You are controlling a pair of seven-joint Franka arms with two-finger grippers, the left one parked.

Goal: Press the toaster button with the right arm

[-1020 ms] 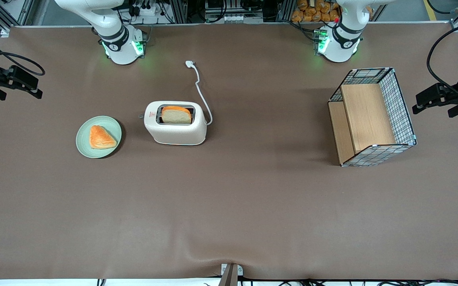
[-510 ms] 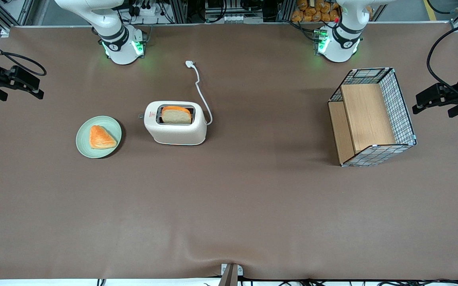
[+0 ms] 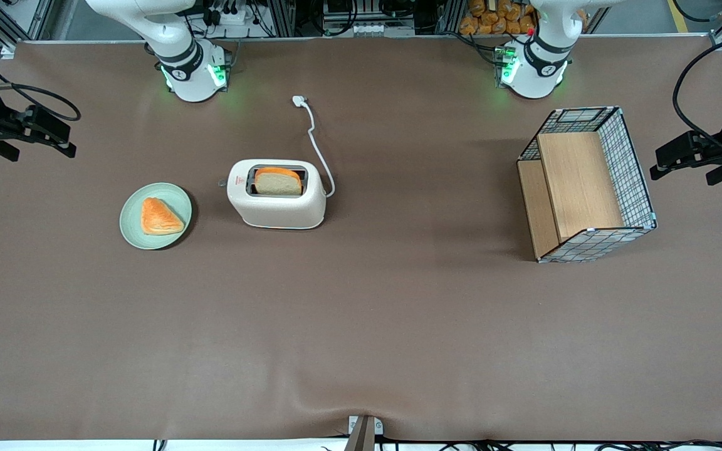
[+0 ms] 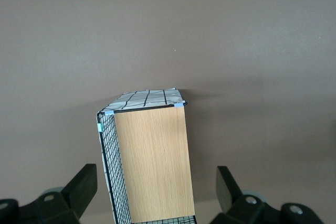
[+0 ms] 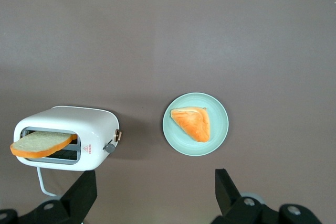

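The cream-white toaster (image 3: 276, 203) stands on the brown table with a bread slice (image 3: 278, 181) upright in its slot. Its small dark grey button (image 3: 222, 184) sticks out of the narrow end face with the red logo, the end that faces the plate. The right arm's black gripper (image 3: 63, 139) hangs above the table at the working arm's end, well apart from the toaster. In the right wrist view the gripper (image 5: 156, 195) is open and empty, with the toaster (image 5: 84, 127) and its button (image 5: 109, 148) below it.
A pale green plate (image 3: 176, 197) with an orange pastry (image 3: 159, 216) lies between the gripper and the toaster, and shows in the right wrist view (image 5: 218, 129). The white cord and plug (image 3: 299, 100) trail toward the arm bases. A wire-and-wood basket (image 3: 586, 185) stands toward the parked arm's end.
The gripper has shifted a little toward the toaster. The toaster, bread and plate have not moved.
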